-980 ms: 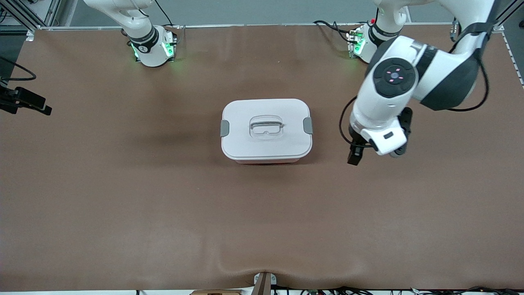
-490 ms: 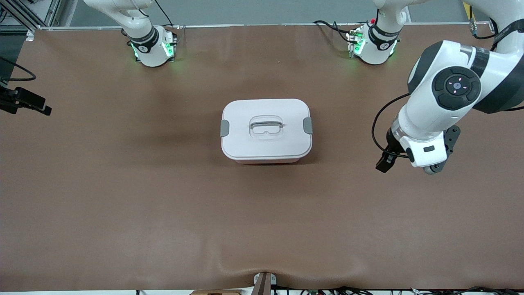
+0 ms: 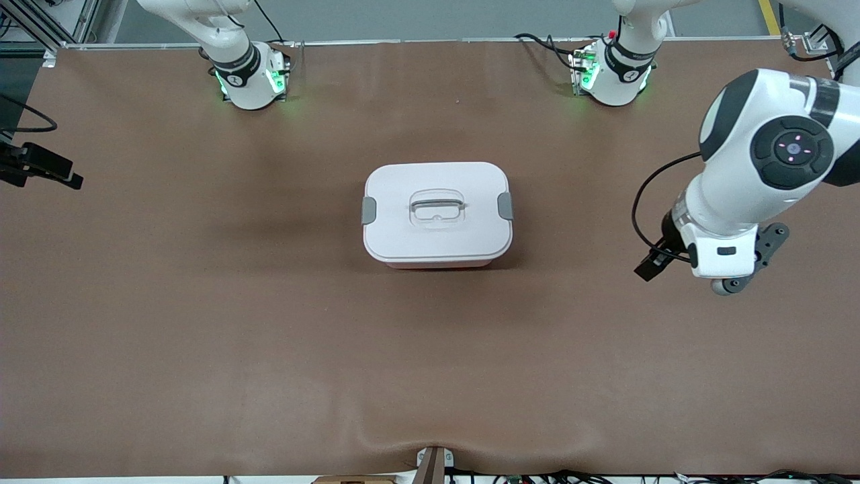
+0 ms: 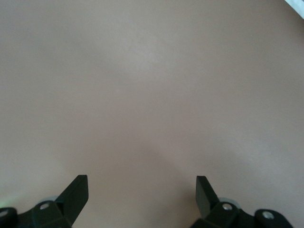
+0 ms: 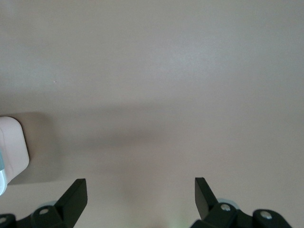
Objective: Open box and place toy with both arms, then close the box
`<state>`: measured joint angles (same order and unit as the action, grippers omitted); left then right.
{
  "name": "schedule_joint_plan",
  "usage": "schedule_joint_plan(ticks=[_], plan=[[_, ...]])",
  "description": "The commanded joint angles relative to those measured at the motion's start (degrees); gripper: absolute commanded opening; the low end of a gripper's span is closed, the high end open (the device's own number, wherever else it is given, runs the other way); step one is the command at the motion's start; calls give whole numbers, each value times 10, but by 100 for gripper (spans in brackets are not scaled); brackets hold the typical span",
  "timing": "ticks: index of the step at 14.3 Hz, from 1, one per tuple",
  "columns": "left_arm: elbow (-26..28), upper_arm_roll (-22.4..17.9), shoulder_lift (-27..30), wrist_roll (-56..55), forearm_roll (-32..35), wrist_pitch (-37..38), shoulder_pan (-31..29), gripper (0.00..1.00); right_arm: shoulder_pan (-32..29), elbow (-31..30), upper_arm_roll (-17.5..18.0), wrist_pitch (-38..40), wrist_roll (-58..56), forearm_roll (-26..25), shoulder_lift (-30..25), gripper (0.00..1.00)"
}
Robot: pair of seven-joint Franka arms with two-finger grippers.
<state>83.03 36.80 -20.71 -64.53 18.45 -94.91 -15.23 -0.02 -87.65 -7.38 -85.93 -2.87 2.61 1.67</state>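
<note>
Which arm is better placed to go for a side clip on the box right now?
Probably the left. Its open end effector hangs over bare table toward its own end, level with the box, whose lid is on. The right end effector is open too, at the far left edge of the front view.

Box (image 5: 12, 147) cut by right wrist edge (contents hidden).

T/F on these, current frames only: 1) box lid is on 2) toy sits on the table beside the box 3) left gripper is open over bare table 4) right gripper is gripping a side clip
1) True. The white lid sits on the box.
2) False. No toy shows in any view.
3) True. The left gripper is open over bare table, toward the left arm's end.
4) False. The right gripper is open, holding nothing, with only a box corner in its view.
</note>
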Motion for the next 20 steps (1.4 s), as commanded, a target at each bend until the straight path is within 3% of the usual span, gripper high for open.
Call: schedule_joint_plan(ticks=[1,4,7,10,12,17,20], plan=[[3,-31,32,69,-9,23,-3,100,0,13,0,5,3,-6,5,100],[3,-89,54,174,-7,57,6,100,0,13,0,5,3,-6,5,100],[3,-201,80,268,-10,70,76,100,0,13,0,5,3,-6,5,100],[3,-247,102,330,-32,71,93,100,-1,13,0,5,3,-6,5,100],[3,-318,119,354,-46,75,146,100,0,13,0,5,3,-6,5,100],[8,-382,178,409,-130,127,160,100,0,13,0,5,3,-5,5,100],[21,-387,215,471,-146,148,167,100,-1,13,0,5,3,-6,6,100]])
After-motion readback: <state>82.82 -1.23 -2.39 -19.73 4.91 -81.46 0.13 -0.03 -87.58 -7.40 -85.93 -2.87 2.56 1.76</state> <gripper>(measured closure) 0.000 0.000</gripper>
